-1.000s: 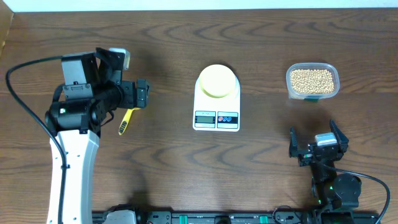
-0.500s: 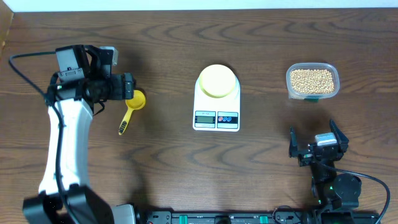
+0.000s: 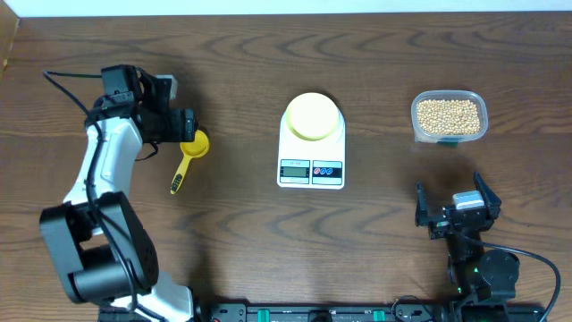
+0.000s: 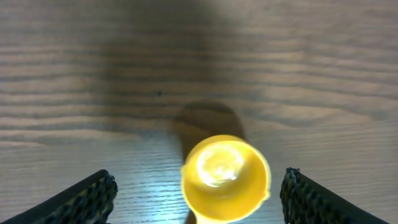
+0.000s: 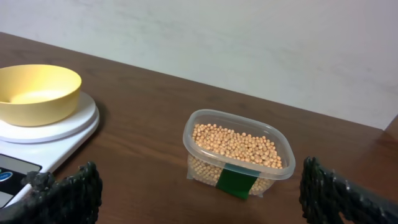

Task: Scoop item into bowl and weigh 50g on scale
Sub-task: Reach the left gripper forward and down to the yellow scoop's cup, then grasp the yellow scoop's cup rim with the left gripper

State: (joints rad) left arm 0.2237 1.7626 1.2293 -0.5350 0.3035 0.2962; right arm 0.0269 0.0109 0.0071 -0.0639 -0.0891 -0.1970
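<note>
Since a second ago the left arm (image 3: 105,170) has come down toward the yellow scoop. The left jaws no longer cover the cup of the yellow scoop (image 3: 193,145), which lies where it lay.

Nearest the robot's base, the right jaws stand wide open and empty above the tabletop (image 3: 250,241), pointing toward the far edge. Farther out, at the middle, sits the scale (image 3: 311,168) with its display toward the base. The bowl (image 3: 312,116) rests on its platform and looks empty.

To the left, the scoop lies flat with its handle toward the base and its cup away. The left jaws hang at that cup, spread wide; in the left wrist view the cup sits between the two fingers and touches neither.

At far right the clear tub (image 5: 236,184) holds the beans (image 3: 447,114), well apart from the scale.
</note>
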